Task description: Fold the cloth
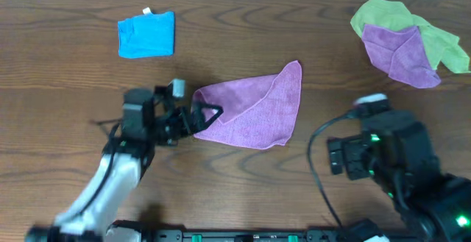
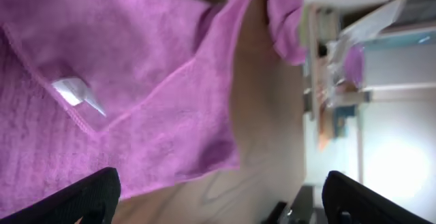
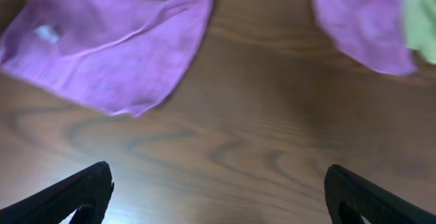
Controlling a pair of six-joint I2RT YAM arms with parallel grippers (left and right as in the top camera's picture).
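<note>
- The lilac microfibre cloth (image 1: 254, 109) is lying near the middle of the brown wood-grain counter (image 1: 294, 14). It is already doubled over into a rough triangle whose tip is pointing toward 1 o'clock.
- A small white label (image 2: 71, 91) is showing on its top layer, beside the stitched hem.
- The left fingers (image 1: 208, 113) are sitting at the cloth's 9 o'clock edge. In the left wrist view they are standing wide apart over the fabric and are gripping nothing.
- The right fingers (image 3: 85, 193) are hovering over bare wood at about 4 o'clock from the cloth, well apart from it. They are spread wide and are holding nothing.
- A bright blue folded square cloth (image 1: 146, 34) is resting at 10 o'clock from the lilac one.
- At 2 o'clock, a crumpled lime-green cloth (image 1: 383, 14) is lying partly under a second crumpled purple cloth (image 1: 401, 54), and the two are touching.
</note>
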